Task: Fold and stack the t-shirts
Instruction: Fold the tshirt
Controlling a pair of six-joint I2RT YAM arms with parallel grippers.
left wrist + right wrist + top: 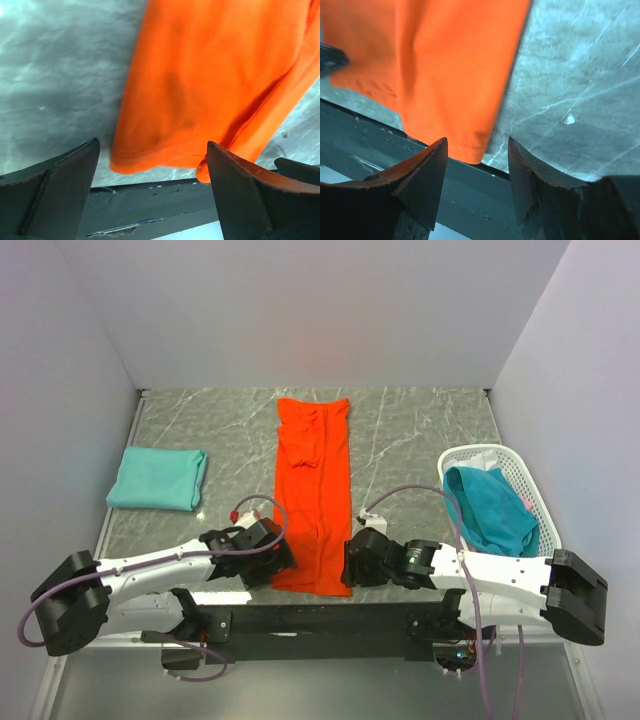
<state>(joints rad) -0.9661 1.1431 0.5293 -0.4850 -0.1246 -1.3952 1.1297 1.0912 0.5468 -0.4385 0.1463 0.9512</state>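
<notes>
Left tool (152,145) spread wide, right tool (477,141) partly parted — both empty, at hem of orange t-shirt (315,490)

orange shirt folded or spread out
Partly folded: the orange shirt lies as one long narrow strip on the table, no sleeves sticking out.

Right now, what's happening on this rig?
The orange t-shirt lies folded into a long strip in the middle. The left hand and right hand sit open at its near corners, gripping nothing. One folded teal t-shirt lies to the left; a turquoise shirt waits in the white basket on the right.
</notes>
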